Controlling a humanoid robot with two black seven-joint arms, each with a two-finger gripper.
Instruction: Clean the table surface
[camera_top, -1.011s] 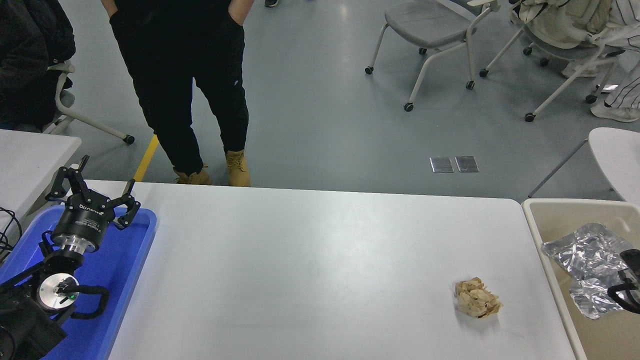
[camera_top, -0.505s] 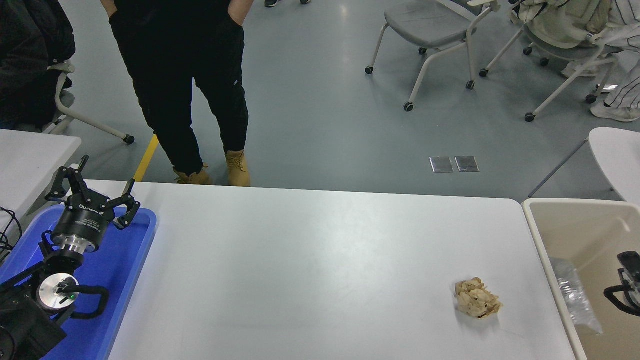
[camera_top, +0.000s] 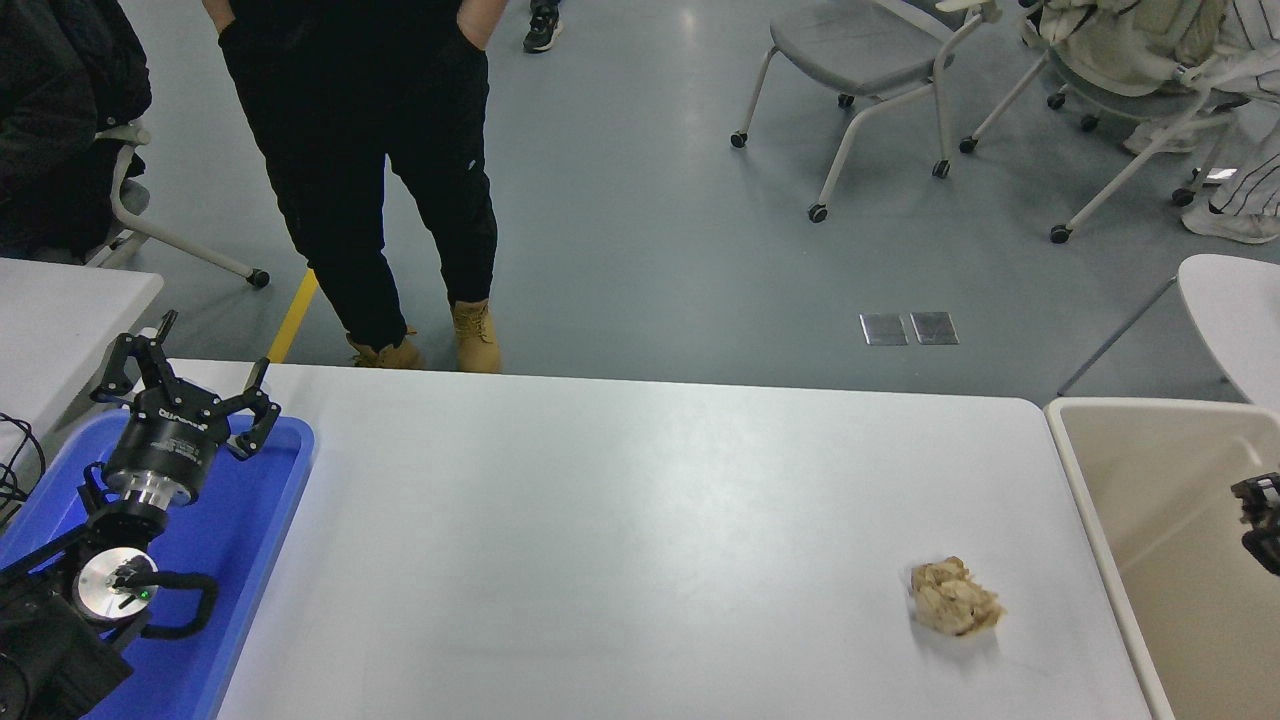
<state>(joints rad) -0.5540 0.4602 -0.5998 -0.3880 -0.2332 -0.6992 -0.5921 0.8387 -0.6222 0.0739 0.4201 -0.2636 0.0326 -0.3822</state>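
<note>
The table surface (camera_top: 620, 520) fills the lower middle of the head view, a wide matte white top with rounded far corners. A crumpled brown paper ball (camera_top: 954, 598) lies on the table surface toward its near right part, well apart from everything else on it. At the left end of the table surface sits a blue plastic tray (camera_top: 250, 540), and the left gripper (camera_top: 190, 385) hangs parked above the tray's far end, its black fingers spread wide and holding nothing. Just beyond the right edge of the table surface stands a beige bin (camera_top: 1160, 500), its rim close beside the tabletop. Over that bin, at the picture's right edge, only a small black part of the right gripper (camera_top: 1260, 505) shows; whether its fingers are spread or closed cannot be told. Behind the far edge of the table surface a person in black trousers and tan boots (camera_top: 475, 335) stands on the grey floor, and wheeled grey chairs (camera_top: 860, 60) stand farther back to the right.
</note>
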